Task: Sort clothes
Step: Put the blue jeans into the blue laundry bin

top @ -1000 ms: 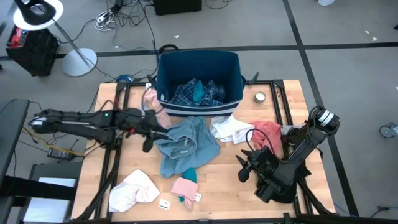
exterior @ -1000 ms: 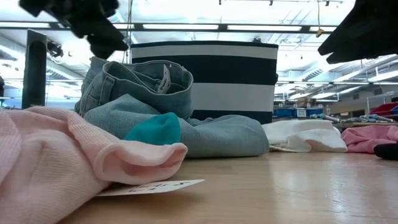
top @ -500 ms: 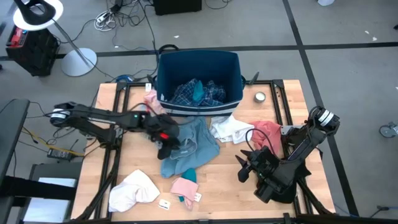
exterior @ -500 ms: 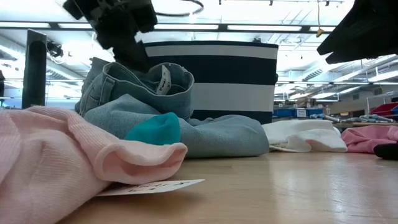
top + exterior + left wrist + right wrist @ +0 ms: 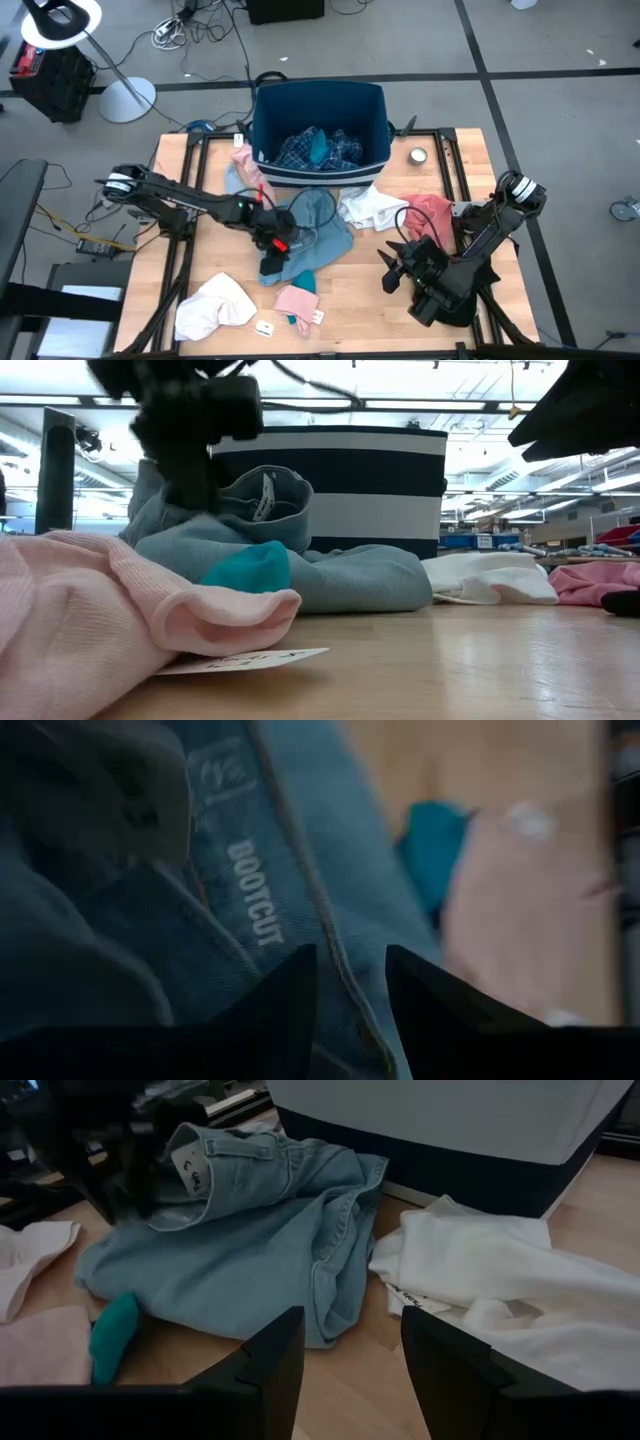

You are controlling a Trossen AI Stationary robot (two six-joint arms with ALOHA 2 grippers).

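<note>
Only the blue plaid garment (image 5: 318, 150) and a teal piece are lying in the bin (image 5: 372, 110); most clothes are still sitting on the desk (image 5: 360, 290). The left tool (image 5: 272, 262), fingers apart, is hovering over the jeans (image 5: 315, 235); the right tool (image 5: 392, 270) is waiting, fingers apart and empty

Grey floor (image 5: 560, 40) crossed by dark lines, loose cables (image 5: 200, 20), a white lamp stand (image 5: 125, 98); strip lights (image 5: 400, 403) overhead.

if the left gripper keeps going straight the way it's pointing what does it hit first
Most likely the light blue jeans. The left gripper points at them with its fingers apart, right by the waistband; whether it already touches the denim is unclear.
</note>
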